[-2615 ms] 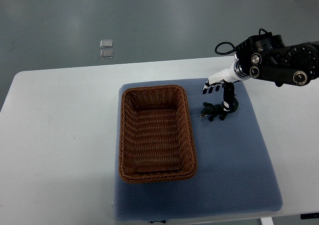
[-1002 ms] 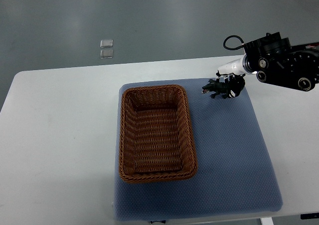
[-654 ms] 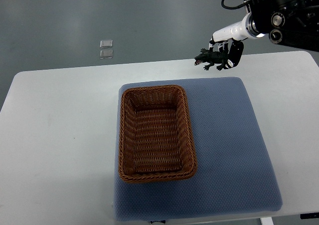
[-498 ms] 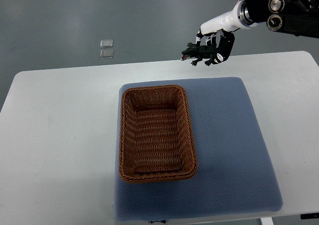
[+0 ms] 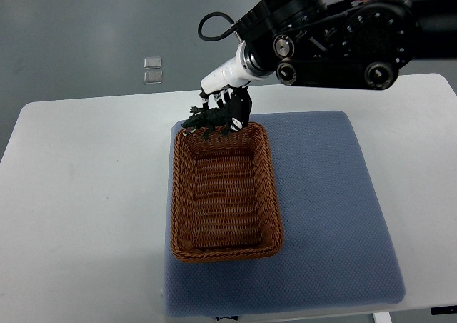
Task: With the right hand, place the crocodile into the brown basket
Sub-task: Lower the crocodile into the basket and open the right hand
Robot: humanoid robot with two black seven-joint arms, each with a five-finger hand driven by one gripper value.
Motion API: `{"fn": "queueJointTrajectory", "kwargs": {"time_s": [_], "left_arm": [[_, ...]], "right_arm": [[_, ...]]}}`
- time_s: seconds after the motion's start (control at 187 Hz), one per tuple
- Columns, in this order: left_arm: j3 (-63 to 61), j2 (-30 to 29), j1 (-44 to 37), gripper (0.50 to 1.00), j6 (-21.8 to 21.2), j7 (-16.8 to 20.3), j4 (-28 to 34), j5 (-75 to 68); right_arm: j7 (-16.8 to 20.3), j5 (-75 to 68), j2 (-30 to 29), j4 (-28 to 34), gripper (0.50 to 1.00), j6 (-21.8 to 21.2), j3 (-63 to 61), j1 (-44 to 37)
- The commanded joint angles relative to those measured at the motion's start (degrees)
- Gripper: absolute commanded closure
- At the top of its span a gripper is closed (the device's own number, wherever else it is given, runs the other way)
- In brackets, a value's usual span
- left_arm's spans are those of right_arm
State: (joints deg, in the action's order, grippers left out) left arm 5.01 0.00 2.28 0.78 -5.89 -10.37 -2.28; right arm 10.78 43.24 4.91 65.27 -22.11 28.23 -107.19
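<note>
Now our right hand [image 5: 230, 107] clasps the crocodile [image 5: 207, 118] above the far rim of the brown basket [image 5: 274, 201], its long axis crosswise, snout leftward. The hollow sits just nearer us, so we judge a short inward pull precedes release.

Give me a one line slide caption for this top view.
Right hand holds the toy crocodile over the far end of the brown basket on the blue mat.

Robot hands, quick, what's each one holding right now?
Right robot hand: closed on the crocodile, above the brown basket.
Left robot hand: not in view.
</note>
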Motion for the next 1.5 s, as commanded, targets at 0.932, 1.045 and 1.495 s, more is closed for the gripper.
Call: {"fn": "queueJointTrajectory", "kwargs": {"time_s": [0.932, 1.045, 1.495], "left_arm": [[0.0, 0.0, 0.0, 0.500, 0.0, 0.0, 0.4, 0.0], [0.0, 0.0, 0.0, 0.500, 0.0, 0.0, 0.4, 0.0], [0.1, 0.0, 0.0, 0.500, 0.0, 0.0, 0.5, 0.0]], "right_arm": [[-0.4, 0.0, -4.9, -11.7, 0.752, 3.2, -0.3, 17.5], [-0.4, 0.0, -4.9, -12.0, 0.744, 3.4, -0.3, 18.5], [-0.7, -0.2, -4.9, -12.5, 0.630, 3.1, -6.5, 16.5]]}}
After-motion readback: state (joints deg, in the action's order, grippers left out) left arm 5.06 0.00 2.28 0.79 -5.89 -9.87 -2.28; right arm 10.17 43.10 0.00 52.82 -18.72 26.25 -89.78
